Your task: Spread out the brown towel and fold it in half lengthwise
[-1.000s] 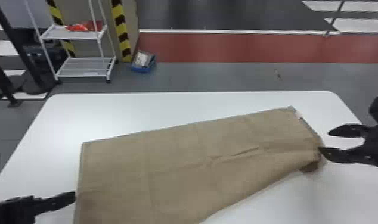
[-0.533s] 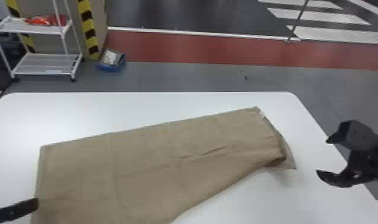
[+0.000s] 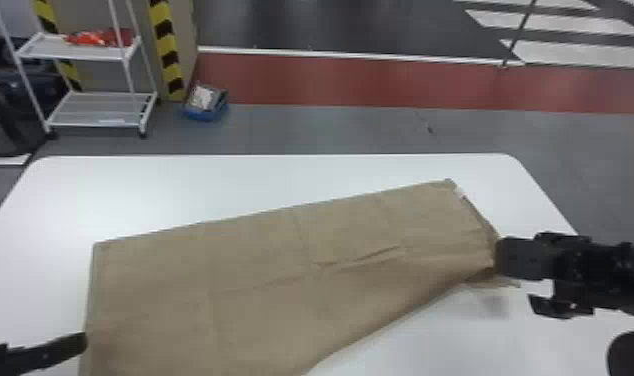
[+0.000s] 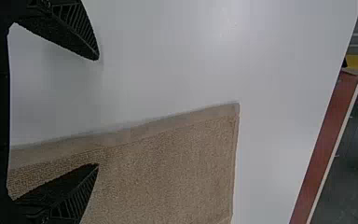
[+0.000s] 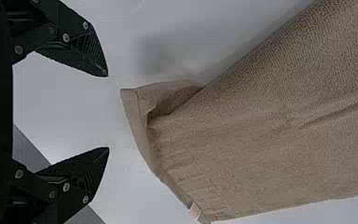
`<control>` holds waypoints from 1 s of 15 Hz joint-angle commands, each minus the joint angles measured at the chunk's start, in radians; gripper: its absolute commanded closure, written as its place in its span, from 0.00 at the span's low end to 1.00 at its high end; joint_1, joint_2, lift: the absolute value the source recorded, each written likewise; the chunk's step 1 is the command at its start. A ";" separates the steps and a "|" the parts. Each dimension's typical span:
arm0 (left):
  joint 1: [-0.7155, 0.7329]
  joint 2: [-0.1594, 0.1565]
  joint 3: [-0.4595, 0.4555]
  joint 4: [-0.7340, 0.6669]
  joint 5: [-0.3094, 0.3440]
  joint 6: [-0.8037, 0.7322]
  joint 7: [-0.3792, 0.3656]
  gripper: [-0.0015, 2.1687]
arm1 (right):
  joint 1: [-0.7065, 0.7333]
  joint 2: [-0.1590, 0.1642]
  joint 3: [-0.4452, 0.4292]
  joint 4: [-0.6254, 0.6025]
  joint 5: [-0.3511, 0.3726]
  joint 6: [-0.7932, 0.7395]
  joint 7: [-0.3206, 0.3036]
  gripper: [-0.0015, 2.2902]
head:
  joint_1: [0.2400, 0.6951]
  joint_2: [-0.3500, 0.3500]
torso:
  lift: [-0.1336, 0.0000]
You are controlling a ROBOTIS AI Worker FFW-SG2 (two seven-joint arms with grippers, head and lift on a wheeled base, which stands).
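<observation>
A white table (image 3: 481,340) is seen from above, its far corners rounded. Across it a brown towel (image 3: 261,280) is laid nearly flat, slanted so that its right end is set farther from the robot; the left end is broader, and the towel is narrowed toward the right. It is marked by creases near the middle, and at its near right corner the cloth is bunched and turned, with a small flap left sticking out. Beyond the table, a grey floor is crossed by a red strip (image 3: 361,82), edged in white.

At the far left, a white cart (image 3: 96,120) is parked on the floor, with red items (image 3: 98,37) held on its upper shelf.

The right gripper (image 3: 516,279) is held at the towel's right end, its fingers spread wide; nothing is pinched, and the bunched corner is seen just beyond the fingertips. The left gripper (image 3: 41,352) is held at the towel's left edge, also spread wide and empty, one finger over the cloth and the other over bare table.

Near the cart, a blue bin (image 3: 206,112) is placed on the floor. A small pale tag (image 5: 194,211) is attached at the towel's right end, near the far corner.
</observation>
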 commanded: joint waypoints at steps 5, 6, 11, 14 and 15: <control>-0.002 0.001 0.003 0.014 0.000 -0.018 0.000 0.03 | -0.014 0.005 0.078 0.034 0.093 0.013 -0.018 0.24 | 1.00 0.41 | 0.07; -0.001 0.001 0.003 0.014 0.000 -0.018 -0.002 0.03 | -0.025 0.005 0.090 0.049 0.101 0.016 -0.018 0.25 | 1.00 0.41 | 0.07; 0.002 0.001 0.010 0.017 0.000 -0.025 -0.006 0.03 | -0.057 0.009 0.133 0.093 0.116 0.028 -0.015 0.30 | 1.00 0.44 | 0.07; 0.005 0.001 0.012 0.015 0.000 -0.025 -0.008 0.03 | -0.059 0.006 0.116 0.089 0.089 0.056 -0.006 0.55 | 1.00 0.45 | 0.07; 0.005 0.001 0.013 0.015 0.000 -0.025 -0.008 0.03 | -0.052 0.006 0.102 0.081 0.072 0.062 -0.003 0.60 | 1.00 0.45 | 0.07</control>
